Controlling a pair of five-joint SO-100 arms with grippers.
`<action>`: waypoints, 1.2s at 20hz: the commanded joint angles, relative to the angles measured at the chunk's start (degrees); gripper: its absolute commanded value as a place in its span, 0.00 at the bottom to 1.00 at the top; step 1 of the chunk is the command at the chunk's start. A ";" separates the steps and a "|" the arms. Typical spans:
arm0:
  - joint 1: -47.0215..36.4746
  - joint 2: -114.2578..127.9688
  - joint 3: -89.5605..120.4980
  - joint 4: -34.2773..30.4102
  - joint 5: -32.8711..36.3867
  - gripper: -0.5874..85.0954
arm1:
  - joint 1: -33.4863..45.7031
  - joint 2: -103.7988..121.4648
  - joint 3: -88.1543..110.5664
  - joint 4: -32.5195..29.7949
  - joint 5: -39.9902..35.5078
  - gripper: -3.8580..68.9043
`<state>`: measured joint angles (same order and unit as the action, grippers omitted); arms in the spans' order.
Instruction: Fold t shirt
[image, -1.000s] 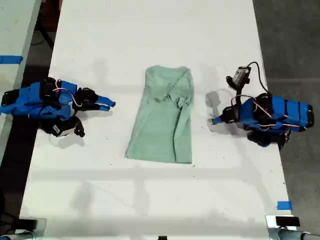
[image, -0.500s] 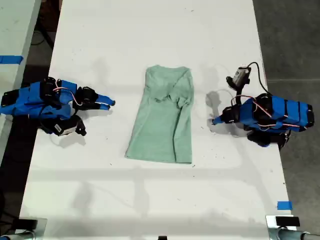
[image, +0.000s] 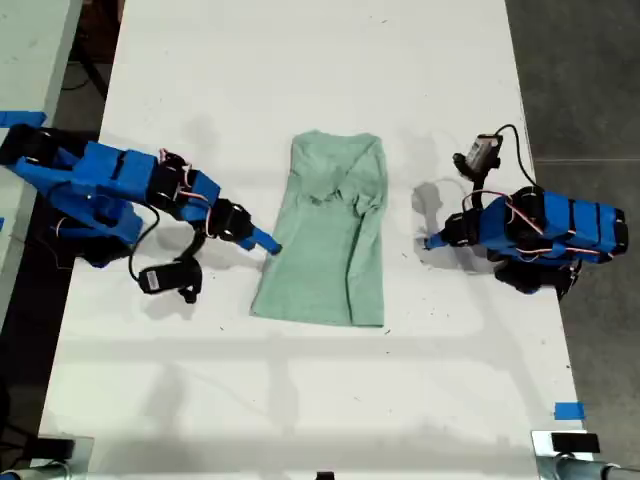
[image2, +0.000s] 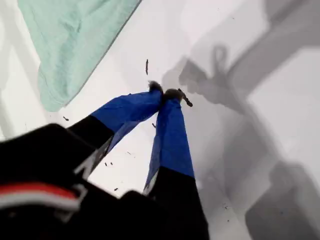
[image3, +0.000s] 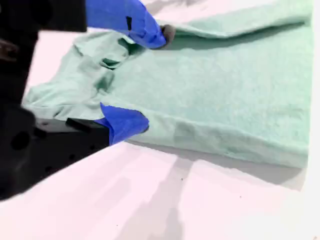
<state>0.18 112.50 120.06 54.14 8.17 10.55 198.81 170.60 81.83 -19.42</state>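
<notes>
Table (image: 300, 60): white, bare around the work.

Shirt (image: 327, 232): lies flat mid-table as a long narrow strip, already folded lengthwise, between my two grippers. It has not shifted in the last second.

My second gripper (image3: 142, 80): jaws spread apart, nothing held, one tip over the cloth and one at its near edge. A second ago this arm sat folded back, well clear of the shirt; it has now reached in to the long edge.

My first gripper (image2: 165, 94): tips pressed together, empty, on bare table beside the shirt; unmoved.

Judgement: the crosswise fold is about to start with a pinch here.
</notes>
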 joint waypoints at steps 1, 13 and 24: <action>2.46 -13.54 -8.53 -1.67 -0.62 0.30 | -1.23 1.85 0.70 1.14 0.70 0.07; 7.03 -36.47 -38.32 22.24 -11.43 0.02 | -2.81 1.85 0.44 1.32 1.32 0.07; 5.01 -47.11 -68.12 31.99 -9.58 0.01 | -2.11 1.85 0.35 0.88 -0.26 0.07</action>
<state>5.80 65.13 57.13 90.00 -2.90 8.61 198.90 170.60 82.27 -18.54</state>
